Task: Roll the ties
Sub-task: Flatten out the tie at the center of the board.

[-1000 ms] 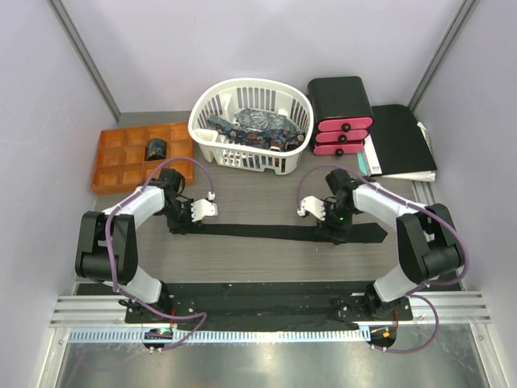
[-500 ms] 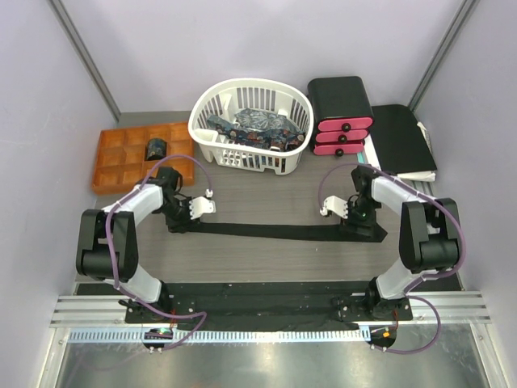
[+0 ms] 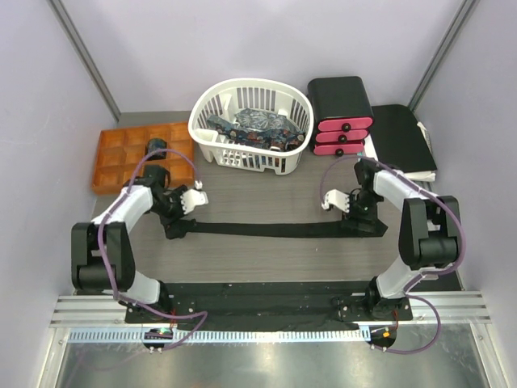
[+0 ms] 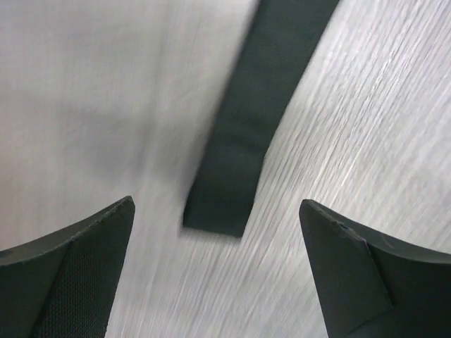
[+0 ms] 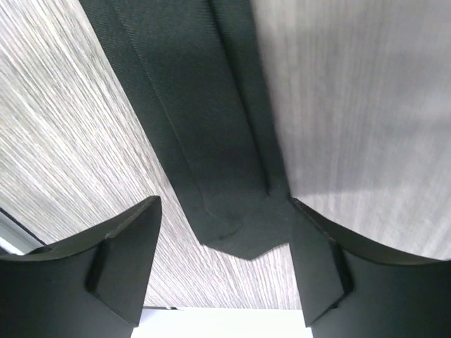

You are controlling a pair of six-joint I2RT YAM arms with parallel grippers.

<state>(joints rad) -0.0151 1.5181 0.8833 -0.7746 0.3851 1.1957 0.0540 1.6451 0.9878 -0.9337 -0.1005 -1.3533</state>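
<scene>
Hovering over the narrow end of a black tie (image 3: 275,229), the left gripper (image 4: 217,204) spreads its fingers (image 4: 77,274) wide. The fabric's squared tip lies between them on the grey table (image 3: 266,194) and touches neither. At the right of the overhead frame the right gripper (image 5: 224,204) is likewise released, its fingers (image 5: 120,260) parted to either side of the tie's pointed wide end. The finger at the right of the wrist view sits at the fabric's edge, though whether it touches cannot be told. The tie itself lies flat and unrolled in a straight band across the middle of the overhead frame, running from one gripper to the other. At top centre a white basket (image 3: 212,147) holds a heap of dark blue patterned ties (image 3: 257,124). At upper left an orange tray (image 3: 113,166), divided into square compartments, carries one rolled tie (image 3: 155,146), a small dark coil, in a compartment toward its right side. Just right of the basket stands a black box (image 3: 339,95) with pink drawers. Beyond it, at upper right, a black folder (image 3: 401,139) rests on white papers (image 3: 371,160).
</scene>
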